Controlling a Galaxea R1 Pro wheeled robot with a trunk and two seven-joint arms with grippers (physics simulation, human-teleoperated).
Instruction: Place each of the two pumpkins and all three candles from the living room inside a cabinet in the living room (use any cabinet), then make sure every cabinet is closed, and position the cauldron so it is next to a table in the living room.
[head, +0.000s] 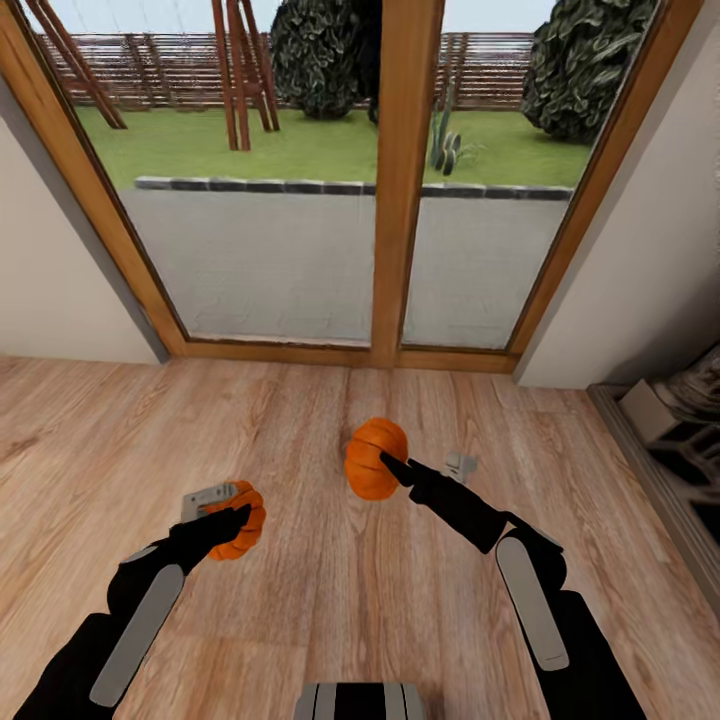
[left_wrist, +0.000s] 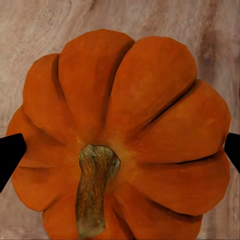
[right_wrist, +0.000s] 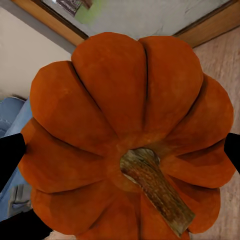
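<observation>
Ahead of both my pincers stands a tall glass patio door (head: 290, 200) in a wooden frame (head: 405, 180), with paving and lawn behind the glass. White wall (head: 60, 280) flanks it on each side, and the wooden plank floor (head: 330, 610) spreads open beneath and around my arms. Off beyond my right arm, at the floor's edge, sits a grey stone fireplace surround (head: 680, 440), well apart from the pincer.

My right pincer (head: 385, 465) is clamped on a pumpkin (head: 375, 458), held above the floor ahead of my right forearm. In the right wrist view that pumpkin (right_wrist: 127, 140) faces stem-first toward the camera, its short axis along my fingers, the brown stem (right_wrist: 155, 187) leaning off to one side; a black fingertip (right_wrist: 10, 157) presses each flank. Past the pumpkin I see a bit of blue upholstery (right_wrist: 12, 125) and the door frame's foot.

My left pincer (head: 235, 522) grips the other pumpkin (head: 240, 525), lower and nearer my trunk. In the left wrist view this pumpkin (left_wrist: 122, 140) also turns its stem (left_wrist: 95, 190) toward the camera, with black fingertips (left_wrist: 9, 155) on opposite ribs and bare plank behind it.

The floor between the two pumpkins and toward the door lies free.
</observation>
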